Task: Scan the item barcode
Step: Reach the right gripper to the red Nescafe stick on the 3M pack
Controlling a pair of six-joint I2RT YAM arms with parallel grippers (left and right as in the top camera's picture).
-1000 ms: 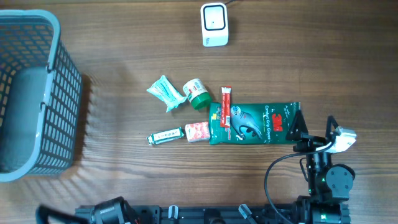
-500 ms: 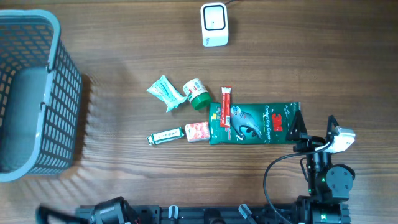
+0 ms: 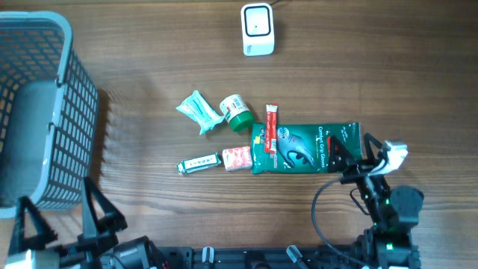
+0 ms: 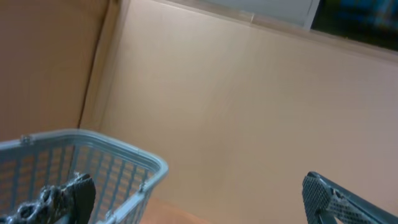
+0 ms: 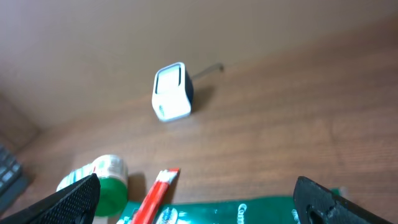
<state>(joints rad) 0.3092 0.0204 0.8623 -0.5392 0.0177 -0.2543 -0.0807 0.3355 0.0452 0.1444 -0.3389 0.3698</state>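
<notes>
Hovering right gripper (image 3: 357, 153): jaws spread wide, empty, above flat green plastic glove packet (image 3: 299, 148), right end.
Left gripper (image 3: 66, 218): jaws spread wide, empty, near grey plastic basket (image 3: 81, 112).

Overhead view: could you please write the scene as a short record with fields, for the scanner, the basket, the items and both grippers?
scanner: white, far side of the table, centre
basket: grey, left side
items: green pack, red stick, jar, teal packet, tube, red-white packet, all lying mid-table
left gripper: open, near edge, by the basket, holds nothing
right gripper: open, over the green pack's right end, holds nothing
scan: not yet done
</notes>
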